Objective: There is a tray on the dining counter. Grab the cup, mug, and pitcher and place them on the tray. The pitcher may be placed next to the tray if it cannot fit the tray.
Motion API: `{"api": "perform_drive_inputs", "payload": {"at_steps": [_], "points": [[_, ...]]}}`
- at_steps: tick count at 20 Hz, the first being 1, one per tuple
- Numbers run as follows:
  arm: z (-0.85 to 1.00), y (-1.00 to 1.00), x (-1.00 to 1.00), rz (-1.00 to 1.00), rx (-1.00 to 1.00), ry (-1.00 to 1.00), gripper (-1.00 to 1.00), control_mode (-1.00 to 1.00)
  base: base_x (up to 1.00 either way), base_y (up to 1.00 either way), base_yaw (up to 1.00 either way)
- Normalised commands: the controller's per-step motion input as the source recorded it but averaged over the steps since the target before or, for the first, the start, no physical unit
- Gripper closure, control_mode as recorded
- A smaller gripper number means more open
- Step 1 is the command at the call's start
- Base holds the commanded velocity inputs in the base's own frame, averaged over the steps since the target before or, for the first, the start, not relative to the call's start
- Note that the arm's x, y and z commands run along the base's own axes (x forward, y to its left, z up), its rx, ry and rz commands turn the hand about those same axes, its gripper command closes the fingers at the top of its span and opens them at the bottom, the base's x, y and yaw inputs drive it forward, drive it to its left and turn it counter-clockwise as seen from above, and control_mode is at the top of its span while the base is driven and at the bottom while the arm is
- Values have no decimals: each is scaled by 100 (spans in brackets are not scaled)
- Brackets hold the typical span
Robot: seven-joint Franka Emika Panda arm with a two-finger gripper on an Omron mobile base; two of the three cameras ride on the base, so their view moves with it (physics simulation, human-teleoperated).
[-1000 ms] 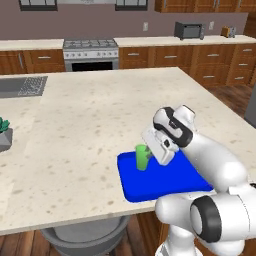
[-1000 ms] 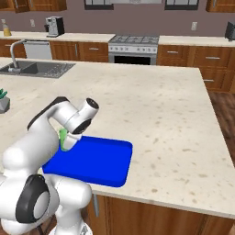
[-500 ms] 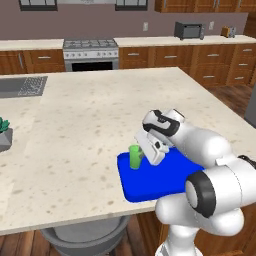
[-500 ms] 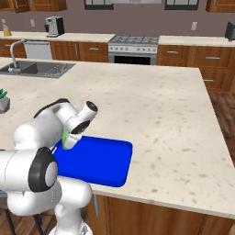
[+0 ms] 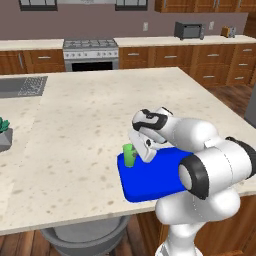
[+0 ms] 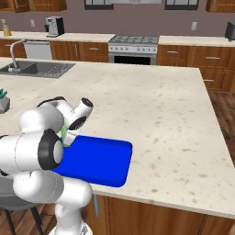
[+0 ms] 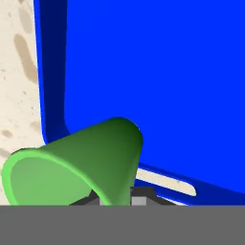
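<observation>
My gripper point(image 5: 141, 149) is shut on the green cup point(image 5: 130, 155), holding it by its side over the left end of the blue tray point(image 5: 155, 181). The tray lies at the near edge of the beige dining counter point(image 5: 75, 120). From the right base, the cup point(image 6: 65, 135) peeks out behind my forearm at the tray's point(image 6: 101, 158) left end. The hand view has the cup point(image 7: 76, 162) tilted across the tray's rim point(image 7: 50, 95), hiding most of the fingers. The mug and the pitcher are out of view.
A potted plant point(image 5: 2, 135) sits at the counter's left edge, and a sink point(image 6: 32, 69) is set in its far left. A stove point(image 5: 90, 50) and wooden cabinets line the back wall. A grey stool point(image 5: 85, 237) stands under the near edge.
The gripper has carried the cup a little to the left, toward the tray's left end. The arm's elbow has swung round; the tray has not moved.
</observation>
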Motion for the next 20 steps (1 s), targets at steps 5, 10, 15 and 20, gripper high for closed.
{"api": "perform_drive_inputs", "payload": {"at_steps": [5, 10, 15, 20], "points": [[-16, 0, 2, 0, -1, 0, 100, -100, 0, 0, 0], [-15, 0, 0, 0, 0, 0, 100, -100, 0, 0, 0], [-19, 0, 0, 0, 0, 0, 100, -100, 0, 0, 0], [-11, 1, 0, 0, 0, 0, 100, -100, 0, 0, 0]]}}
